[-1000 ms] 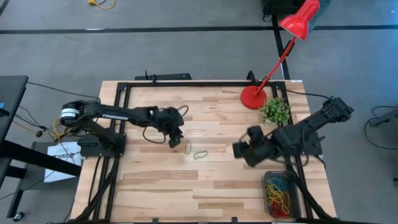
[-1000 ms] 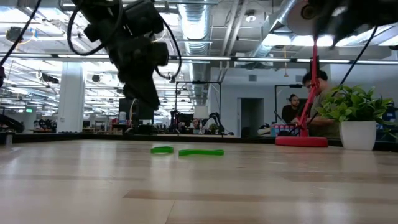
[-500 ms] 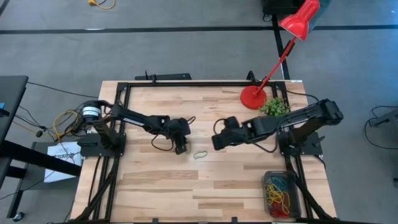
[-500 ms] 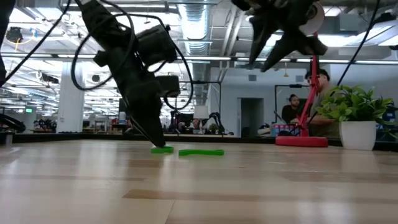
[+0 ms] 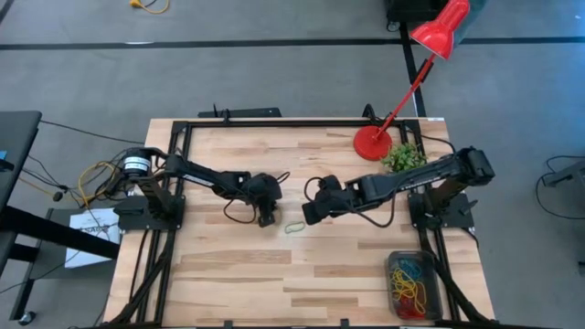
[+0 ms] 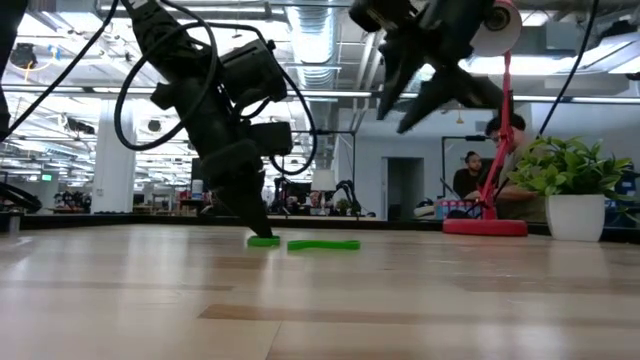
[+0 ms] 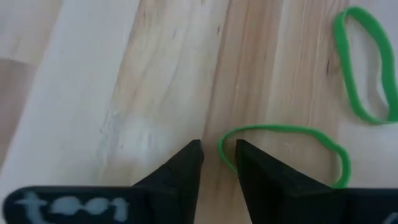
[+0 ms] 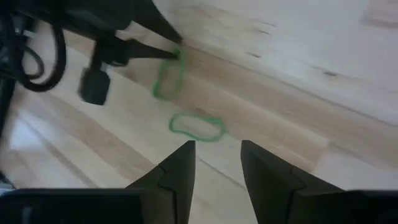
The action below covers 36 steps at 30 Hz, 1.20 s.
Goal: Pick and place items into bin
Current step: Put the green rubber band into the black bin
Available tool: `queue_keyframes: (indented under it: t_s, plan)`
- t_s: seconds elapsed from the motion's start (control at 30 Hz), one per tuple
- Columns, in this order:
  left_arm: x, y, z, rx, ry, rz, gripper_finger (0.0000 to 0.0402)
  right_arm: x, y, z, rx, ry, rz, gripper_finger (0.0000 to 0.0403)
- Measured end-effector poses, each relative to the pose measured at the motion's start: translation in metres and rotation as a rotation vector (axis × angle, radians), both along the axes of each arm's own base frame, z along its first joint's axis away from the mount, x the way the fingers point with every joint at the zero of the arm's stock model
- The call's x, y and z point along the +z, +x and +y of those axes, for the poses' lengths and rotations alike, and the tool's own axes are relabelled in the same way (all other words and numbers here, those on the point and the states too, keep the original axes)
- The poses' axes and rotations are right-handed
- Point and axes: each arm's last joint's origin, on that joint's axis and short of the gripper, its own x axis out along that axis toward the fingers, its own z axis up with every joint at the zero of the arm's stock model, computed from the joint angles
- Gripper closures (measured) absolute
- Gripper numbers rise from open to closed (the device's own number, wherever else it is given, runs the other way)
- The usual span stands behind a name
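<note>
Two green loops lie flat on the wooden table near its middle. One loop [image 7: 283,146] has its end between the fingertips of my left gripper [image 7: 217,155], which points steeply down, its tips at the tabletop [image 6: 258,232], open by a narrow gap. The other loop [image 5: 294,227] lies free just beside it [image 7: 367,68]. My right gripper [image 5: 311,215] hangs open in the air [image 6: 420,90] above and to the right of the loops, which show ahead of its fingers [image 8: 196,126]. The bin [image 5: 437,285] stands at the table's near right corner with several coloured loops in it. My left gripper stands with one fingertip on either side of the loop's end [image 7: 225,152], coming from above and slanting down. The loop lies flat on the table. Whether the fingertips touch it I cannot tell.
A red lamp base [image 5: 372,143] and a small potted plant [image 5: 405,160] stand at the far right of the table. Black cables loop around my left gripper [image 5: 239,212]. Bare wood lies toward the near edge and the left.
My left gripper has come down to the tabletop at the first green loop, hiding it in the high view. My right gripper has swung from near the bin toward the table's middle and the loops, sinking somewhat and rolling. Both loops have stayed in place.
</note>
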Motion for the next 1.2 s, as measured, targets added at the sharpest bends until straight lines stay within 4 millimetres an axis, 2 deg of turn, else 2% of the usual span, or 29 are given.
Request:
queue_keyframes:
  t_s: [0.1, 0.23, 0.4, 0.47, 0.57, 0.73, 0.8, 1.0, 1.2]
  plan:
    - [0.000, 0.001, 0.001, -0.038, 0.039, -0.004, 0.0329, 0.001, 0.004, -0.001, 0.002, -0.004, -0.029, 0.0281]
    - [0.000, 0.000, 0.001, -0.051, 0.057, 0.002, 0.0387, 0.002, 0.006, -0.004, 0.003, -0.007, -0.048, 0.0280]
    - [0.006, 0.000, 0.001, -0.008, -0.015, -0.024, 0.0400, 0.003, 0.008, -0.007, 0.026, -0.029, -0.063, 0.0282]
    - [0.022, 0.003, 0.000, -0.012, -0.041, -0.070, 0.0401, 0.004, 0.010, -0.008, 0.041, -0.040, -0.080, 0.0282]
    - [0.060, 0.007, 0.000, -0.029, -0.034, -0.207, 0.0401, 0.007, 0.015, -0.012, 0.068, -0.066, -0.130, 0.0280]
    - [0.110, 0.006, 0.001, -0.071, 0.054, -0.368, 0.0401, 0.014, 0.023, -0.020, 0.115, -0.121, -0.223, 0.0280]
    - [0.123, 0.004, 0.001, -0.082, 0.073, -0.405, 0.0401, 0.016, 0.025, -0.024, 0.122, -0.148, -0.240, 0.0280]
    - [0.137, 0.003, 0.000, -0.087, 0.080, -0.449, 0.0401, 0.019, 0.028, -0.034, 0.103, -0.179, -0.272, 0.0280]
    - [0.141, 0.005, 0.001, -0.072, 0.098, -0.469, 0.0401, 0.021, 0.030, -0.034, 0.114, -0.191, -0.303, 0.0280]
